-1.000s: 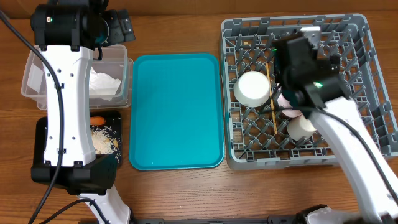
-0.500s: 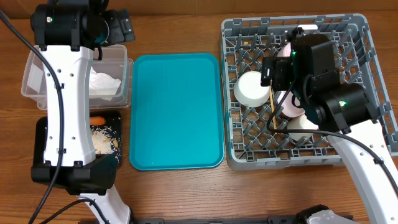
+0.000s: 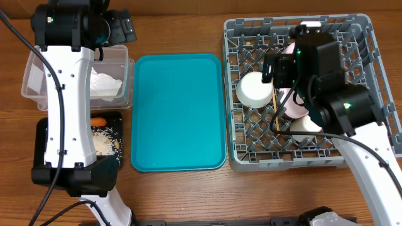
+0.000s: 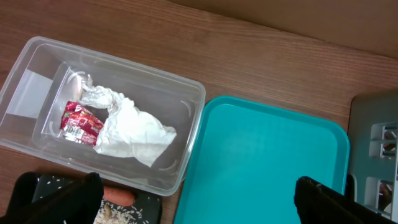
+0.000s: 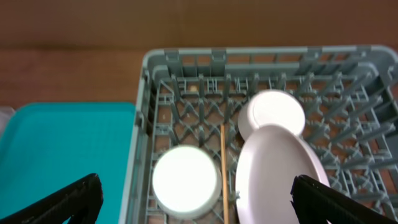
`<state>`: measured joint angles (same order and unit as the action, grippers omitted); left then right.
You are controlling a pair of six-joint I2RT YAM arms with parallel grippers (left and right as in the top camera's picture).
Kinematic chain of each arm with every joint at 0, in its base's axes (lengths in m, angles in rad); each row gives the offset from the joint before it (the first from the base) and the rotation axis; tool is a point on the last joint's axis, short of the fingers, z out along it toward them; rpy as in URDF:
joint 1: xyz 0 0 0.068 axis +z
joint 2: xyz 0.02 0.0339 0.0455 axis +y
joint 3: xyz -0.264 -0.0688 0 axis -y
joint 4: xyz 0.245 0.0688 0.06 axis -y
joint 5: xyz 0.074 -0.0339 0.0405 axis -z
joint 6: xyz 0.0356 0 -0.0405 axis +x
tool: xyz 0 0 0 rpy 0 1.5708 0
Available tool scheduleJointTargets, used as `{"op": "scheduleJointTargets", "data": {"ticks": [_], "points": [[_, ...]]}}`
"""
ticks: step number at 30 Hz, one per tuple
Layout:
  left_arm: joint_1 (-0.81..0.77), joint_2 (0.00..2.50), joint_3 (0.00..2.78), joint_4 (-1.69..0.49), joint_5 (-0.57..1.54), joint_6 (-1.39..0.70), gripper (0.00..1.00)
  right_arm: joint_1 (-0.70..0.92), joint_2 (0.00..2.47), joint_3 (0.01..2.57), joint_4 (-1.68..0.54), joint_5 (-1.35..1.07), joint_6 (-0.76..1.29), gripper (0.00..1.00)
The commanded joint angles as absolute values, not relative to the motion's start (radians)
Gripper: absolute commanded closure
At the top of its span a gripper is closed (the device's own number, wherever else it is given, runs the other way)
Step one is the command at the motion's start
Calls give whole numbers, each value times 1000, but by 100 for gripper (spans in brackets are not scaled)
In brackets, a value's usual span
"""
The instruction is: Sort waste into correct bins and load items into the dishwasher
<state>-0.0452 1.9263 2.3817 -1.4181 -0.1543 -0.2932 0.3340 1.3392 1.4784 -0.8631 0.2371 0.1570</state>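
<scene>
The grey dishwasher rack [image 3: 377, 37] holds an upturned pale bowl [image 3: 254, 89], a pale plate [image 3: 294, 105] leaning on the pegs, a second white vessel [image 3: 304, 129] and wooden chopsticks [image 3: 275, 100]. My right gripper [image 5: 199, 202] hangs open above them, over the bowl [image 5: 185, 180], the chopsticks [image 5: 222, 155] and the plate [image 5: 280, 174], holding nothing. In the clear tub [image 4: 186, 93] lie a crumpled napkin [image 4: 134, 127] and a red wrapper [image 4: 79, 121]. The black tray [image 3: 44, 144] has the carrot [image 3: 98, 120] and rice [image 3: 103, 139]. My left gripper [image 4: 196, 205] is open and empty, high over the tub's right end.
The teal serving tray [image 3: 179, 113] lies bare between the bins and the rack. A small white bowl or cup [image 5: 272, 113] stands behind the plate. My left arm [image 3: 63, 100] stretches over the tub and the black tray, hiding part of each.
My right arm has swung over the rack, shifting toward its back and uncovering the plate; it is still moving. The left arm has stayed still.
</scene>
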Motion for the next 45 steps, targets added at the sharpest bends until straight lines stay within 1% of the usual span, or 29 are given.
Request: {"op": "scheduleJointTargets", "data": {"ticks": [1, 7, 12, 15, 19, 24, 27, 31, 34, 36, 42, 45], "points": [[-46, 1913, 2395, -1418, -164, -311, 0, 331, 1208, 1492, -807, 233, 161, 0], [-46, 1913, 2395, -1418, -164, -311, 0, 291, 998, 1483, -780, 209, 161, 0], [-46, 1913, 2395, -1418, -164, -311, 0, 178, 765, 1363, -779, 118, 161, 0], [-46, 1913, 2395, -1418, -164, -311, 0, 107, 610, 1231, -770, 90, 162, 0], [-46, 1913, 2395, -1418, -164, -311, 0, 41, 384, 995, -698, 79, 172, 0], [-46, 1913, 2395, -1418, -164, -311, 0, -28, 142, 670, -531, 72, 308, 0], [-46, 1913, 2395, -1418, -164, -311, 0, -51, 45, 472, -370, 59, 405, 0], [-46, 1913, 2395, -1418, -164, -311, 0, -51, 3, 252, -105, -7, 405, 0], [-46, 1913, 2395, -1418, -164, -311, 0, -50, 3, 129, 27, -44, 389, 0], [-46, 1913, 2395, -1418, -164, -311, 0, -50, 3, 92, 36, -45, 384, 0], [-46, 1913, 2395, -1418, -164, -311, 0, -48, 3, 39, 12, -116, 232, 0], [-46, 1913, 2395, -1418, -164, -311, 0, -46, 3, 25, -17, -117, 199, 0]]}}
